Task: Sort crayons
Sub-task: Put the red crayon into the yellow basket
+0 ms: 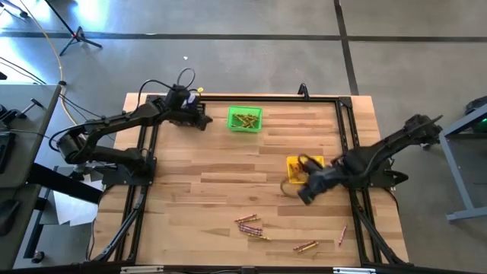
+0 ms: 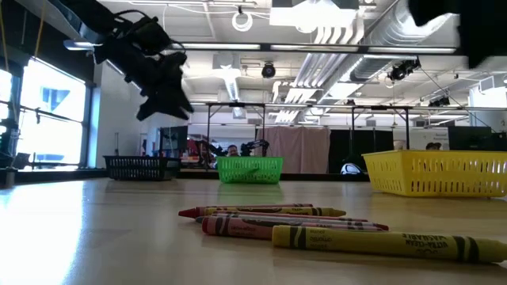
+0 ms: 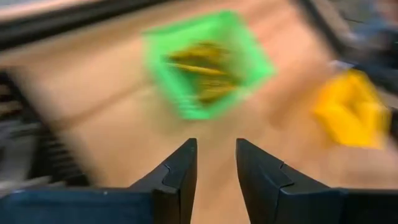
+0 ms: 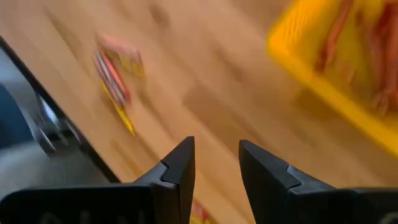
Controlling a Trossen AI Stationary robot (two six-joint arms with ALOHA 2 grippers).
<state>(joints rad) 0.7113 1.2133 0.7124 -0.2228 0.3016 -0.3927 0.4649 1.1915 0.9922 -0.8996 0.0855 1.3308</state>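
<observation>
Several crayons point(image 1: 249, 225) lie loose in a small heap on the wooden table near its front edge, with three more point(image 1: 306, 246) point(image 1: 342, 234) to their right. In the low view they point(image 2: 269, 214) lie flat in the foreground. My left gripper point(image 3: 216, 149) hangs open above the table's far left, just left of the green bin point(image 1: 245, 119), with nothing between its fingers. My right gripper point(image 4: 216, 152) is open and empty too. It slants down over the table at the near-left corner of the yellow bin point(image 1: 304, 166).
The green bin point(image 3: 208, 62) holds yellowish crayons. The yellow bin point(image 4: 336, 68) holds reddish ones. A black bin point(image 2: 141, 166) stands at the far left. A dark metal frame point(image 1: 346, 144) runs along the table's sides. Bare wood lies between the bins and the loose crayons.
</observation>
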